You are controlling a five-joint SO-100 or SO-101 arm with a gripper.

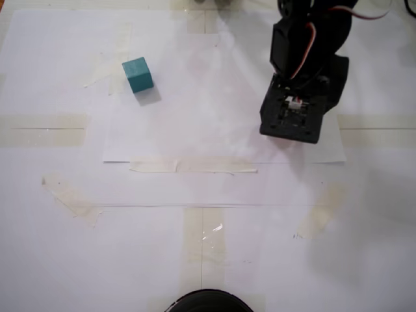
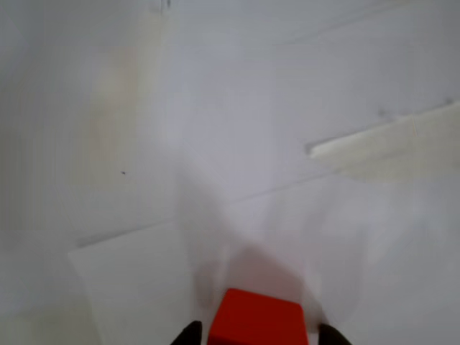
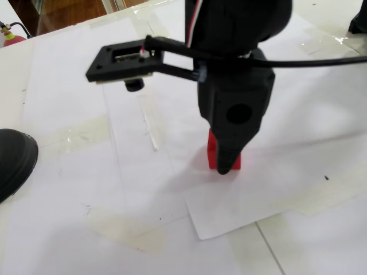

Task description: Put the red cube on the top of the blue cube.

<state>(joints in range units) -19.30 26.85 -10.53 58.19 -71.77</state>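
The jaws (image 2: 255, 332) stand one on each side of the red cube (image 2: 259, 320) at the bottom edge of the wrist view, their dark tips a little way out from its left and right faces; they are closing but do not hold it yet. In a fixed view the red cube (image 3: 212, 150) sits on the surface (image 3: 69, 189) just inside the edge of a white paper sheet (image 3: 275, 189), mostly hidden behind the black jaws (image 3: 225, 166), which point straight down at it. The blue cube (image 1: 138, 75) rests well apart from the arm, near the upper left of the surface in the other fixed view, on the paper sheet beside some strips of pale tape (image 1: 192, 166). There the arm (image 1: 305, 71) hangs over the upper right part of the surface and covers the red cube completely. A dark rounded object (image 3: 14, 160) lies at the left edge of the surface.
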